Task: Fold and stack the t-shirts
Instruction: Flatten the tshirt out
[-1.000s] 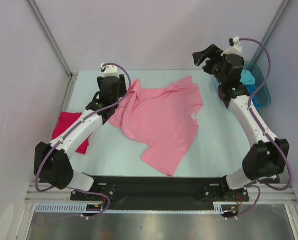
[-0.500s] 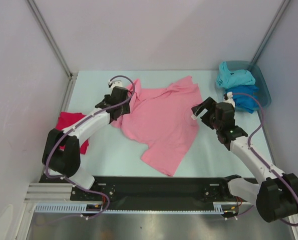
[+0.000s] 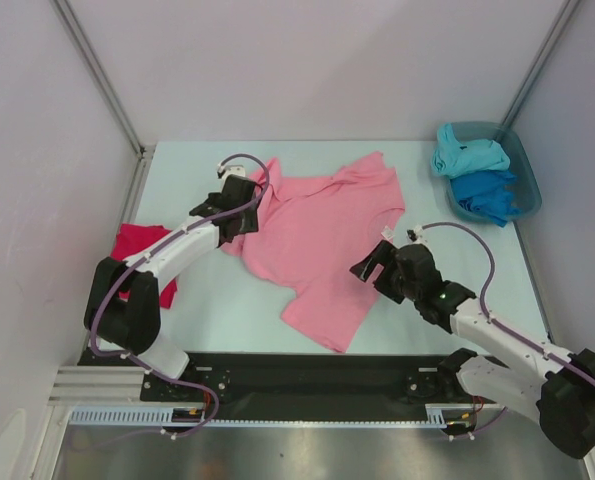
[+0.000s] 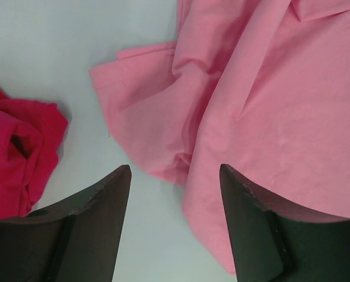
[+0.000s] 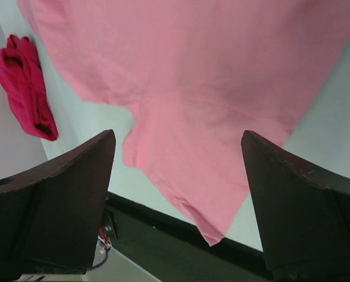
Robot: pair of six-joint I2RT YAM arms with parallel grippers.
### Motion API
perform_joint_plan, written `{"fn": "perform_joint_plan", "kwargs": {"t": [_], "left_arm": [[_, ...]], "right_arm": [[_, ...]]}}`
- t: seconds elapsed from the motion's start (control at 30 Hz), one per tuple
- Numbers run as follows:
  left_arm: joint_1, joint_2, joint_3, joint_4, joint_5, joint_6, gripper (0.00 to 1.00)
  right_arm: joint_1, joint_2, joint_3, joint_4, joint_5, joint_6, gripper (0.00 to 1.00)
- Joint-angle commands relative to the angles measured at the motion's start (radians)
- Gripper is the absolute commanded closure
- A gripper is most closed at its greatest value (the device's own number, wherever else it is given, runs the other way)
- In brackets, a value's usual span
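Inspector: T-shirts?
Checker: Four. Pink t-shirt [image 3: 322, 235] on bench [image 3: 227, 300]; crimson t-shirt [image 3: 137, 255] to its left; turquoise t-shirt [image 3: 467, 155] and blue t-shirt [image 3: 487, 192] to its right.
Inspector: End effectors?
Checker: Two, both released. Left end effector [image 4: 175, 170] over its left edge, right end effector [image 5: 177, 135] over its right edge.

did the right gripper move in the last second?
Yes. The right gripper swung away from the teal tub, nearer and leftward, and now hangs at the right edge of the pink shirt, jaws open.

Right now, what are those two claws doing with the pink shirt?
Left gripper open over pink t-shirt, bunched edge. Right gripper open, empty, above its near half. Crimson t-shirt apart, not in the way.
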Motion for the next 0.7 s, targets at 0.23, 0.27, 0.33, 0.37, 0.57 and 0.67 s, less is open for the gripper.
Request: {"fn": "perform_joint_plan", "kwargs": {"t": [0.23,0.27,0.33,0.37,0.57,0.67], "left_arm": [[0.003,-0.057,0.039,-0.003,0.032,0.003,0.33],[0.003,-0.059,0.039,-0.004,0.035,0.002,0.33],[0.004,-0.068,0.039,-0.006,0.036,0.003,0.33],[0.004,-0.071,0.039,-0.006,0.038,0.002,0.33],[0.003,-0.082,0.051,-0.007,0.049,0.006,0.33],[0.004,-0.088,0.059,-0.012,0.045,0.012,0.33]], "right_arm": [[0.108,-0.070,0.007,-0.273,0.137,0.157,0.07],[0.108,-0.072,0.006,-0.296,0.135,0.162,0.07],[0.111,-0.075,-0.011,-0.310,0.129,0.173,0.06],[0.109,-0.078,-0.022,-0.305,0.120,0.177,0.06],[0.112,-0.072,-0.154,-0.173,0.057,0.225,0.07],[0.131,-0.029,-0.182,-0.117,0.046,0.248,0.07]]}}
